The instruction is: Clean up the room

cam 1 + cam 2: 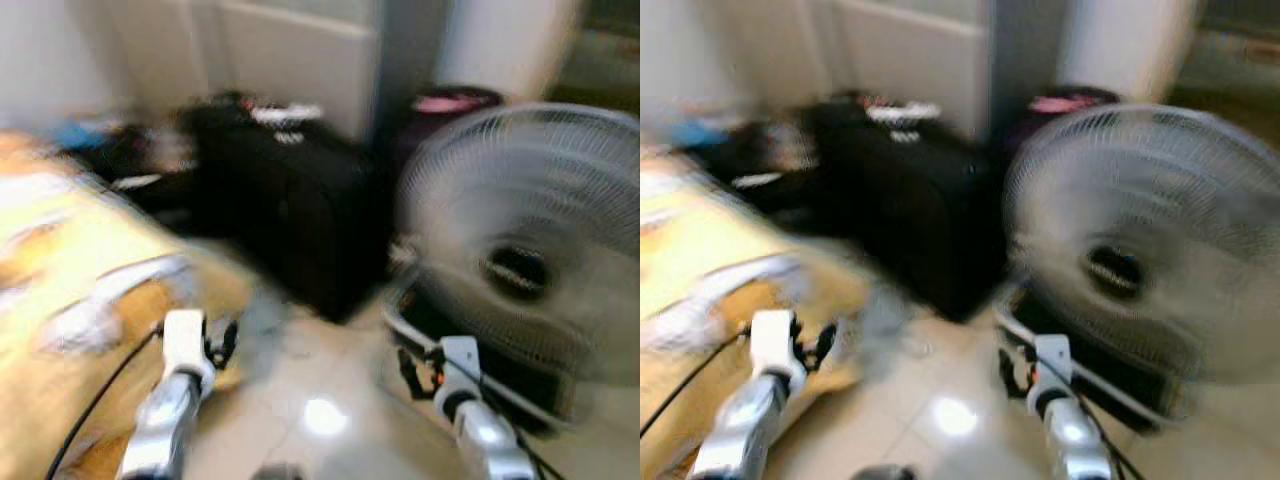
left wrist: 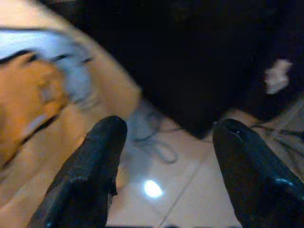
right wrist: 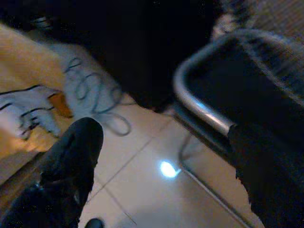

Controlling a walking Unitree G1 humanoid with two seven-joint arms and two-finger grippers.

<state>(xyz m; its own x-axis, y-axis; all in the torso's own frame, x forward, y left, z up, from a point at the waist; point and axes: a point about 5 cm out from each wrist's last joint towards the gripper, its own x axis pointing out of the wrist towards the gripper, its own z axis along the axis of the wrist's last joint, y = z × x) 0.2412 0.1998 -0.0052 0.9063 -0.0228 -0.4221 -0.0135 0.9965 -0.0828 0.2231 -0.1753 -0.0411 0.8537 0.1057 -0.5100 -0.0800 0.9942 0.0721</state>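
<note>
Glossy pale tiled floor (image 1: 300,400) carries everything here, with a bright spot of reflected light near its middle; both head views are blurred. A large black soft-sided suitcase (image 1: 300,215) stands on the tiles toward the far white wall, with small white and pink items on its top that cannot be identified. Dark bags or clothing (image 1: 140,160) lie heaped to its left against the wall. At the left edge of the floor lies a yellow-orange patterned bedcover with white and grey markings (image 1: 70,290), its corner hanging down toward the tiles. A thin pale cable (image 2: 152,145) curls on the floor between the bedcover's corner and the suitcase. At the right edge stands a large grey wire-caged round fan with a dark hub (image 1: 530,250), mounted on a bent silver tube frame (image 3: 199,107).

The left gripper (image 2: 166,156) hovers over the tiles just beside the bedcover's corner, its two black fingers (image 2: 102,156) spread apart and empty. The right gripper (image 3: 166,156) hovers over the tiles near the fan's frame, its fingers likewise parted, grasping nothing.
</note>
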